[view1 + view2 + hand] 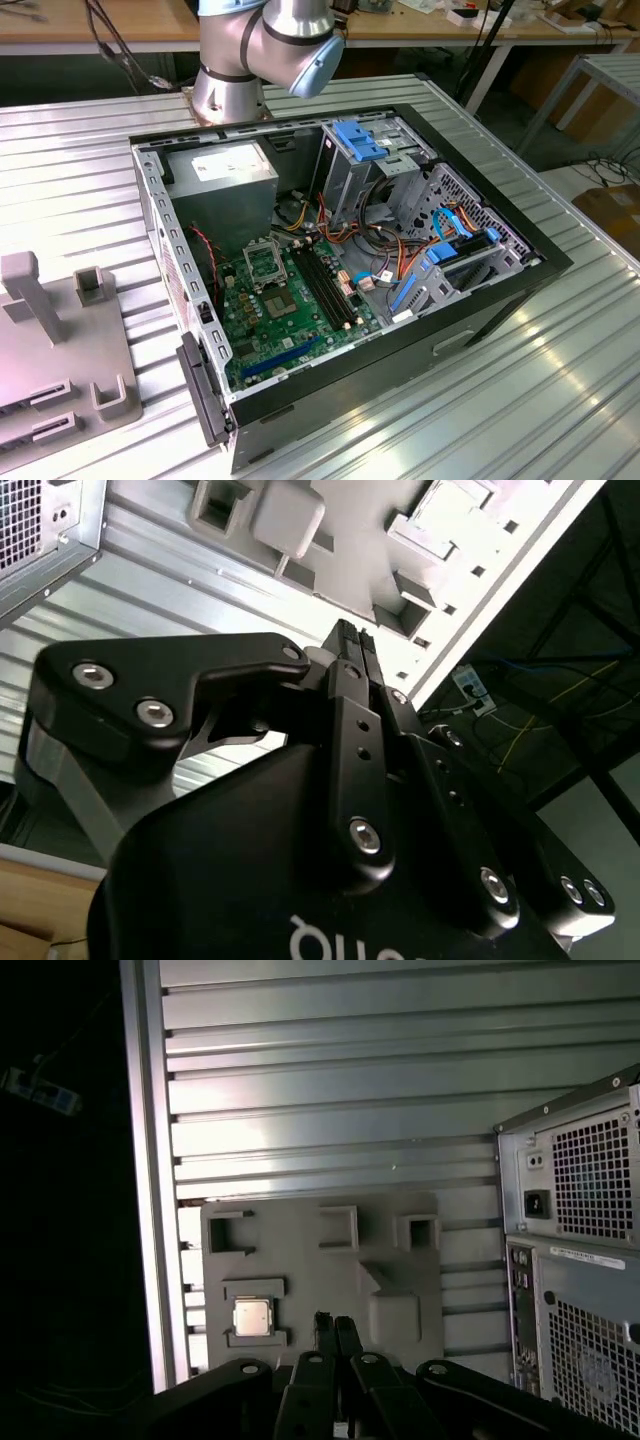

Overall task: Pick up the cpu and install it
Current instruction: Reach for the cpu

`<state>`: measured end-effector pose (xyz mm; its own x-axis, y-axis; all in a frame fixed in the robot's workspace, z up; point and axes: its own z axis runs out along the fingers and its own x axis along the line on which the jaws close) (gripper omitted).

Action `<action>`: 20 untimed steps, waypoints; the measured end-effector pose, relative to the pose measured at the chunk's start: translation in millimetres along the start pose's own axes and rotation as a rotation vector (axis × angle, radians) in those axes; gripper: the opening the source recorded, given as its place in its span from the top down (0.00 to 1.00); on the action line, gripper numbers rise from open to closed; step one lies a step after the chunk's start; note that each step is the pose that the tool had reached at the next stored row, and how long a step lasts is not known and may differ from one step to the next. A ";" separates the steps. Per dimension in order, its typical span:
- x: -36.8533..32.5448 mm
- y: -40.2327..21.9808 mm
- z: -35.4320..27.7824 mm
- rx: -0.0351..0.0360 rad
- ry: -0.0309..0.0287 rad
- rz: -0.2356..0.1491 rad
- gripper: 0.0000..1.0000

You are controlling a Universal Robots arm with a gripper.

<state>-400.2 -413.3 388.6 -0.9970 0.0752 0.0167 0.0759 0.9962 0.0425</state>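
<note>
First wrist view: silver square cpu [253, 1316] in grey moulded tray [310, 1260], tool [333, 1324] clenched, empty. Exterior view: green motherboard [262, 322].

Claw [334, 1322] [352, 645] cropped in both wrist views, grey tray [60, 350] cut at exterior view's left

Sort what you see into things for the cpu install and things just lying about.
For the job: cpu in the grey holder, tool, motherboard socket.
Lying about: power supply, blue drive brackets, cables.
</note>
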 end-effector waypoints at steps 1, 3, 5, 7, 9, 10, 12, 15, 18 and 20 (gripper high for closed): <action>5.7 -2.8 0.5 0.0001 0.0020 0.000 0.85; 13.7 -4.4 1.1 0.0004 0.0066 0.000 0.85; 19.9 -5.2 1.4 0.0007 0.0094 0.001 0.85; 25.5 -6.0 1.9 0.0008 0.0117 0.001 0.85; 31.1 -7.2 2.4 0.0009 0.0123 0.001 0.85; 33.8 -7.7 2.7 0.0009 0.0122 0.001 0.85; 40.1 -8.5 3.2 0.0009 0.0122 0.001 0.85; 46.7 -10.1 4.2 0.0008 0.0123 0.001 0.85; 51.8 -13.6 5.4 0.0008 0.0122 0.001 0.85; 54.2 -15.5 5.9 0.0009 0.0122 0.001 0.85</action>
<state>-455.6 -424.4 382.9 -0.9967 0.0753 0.0289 0.0765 0.9962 0.0416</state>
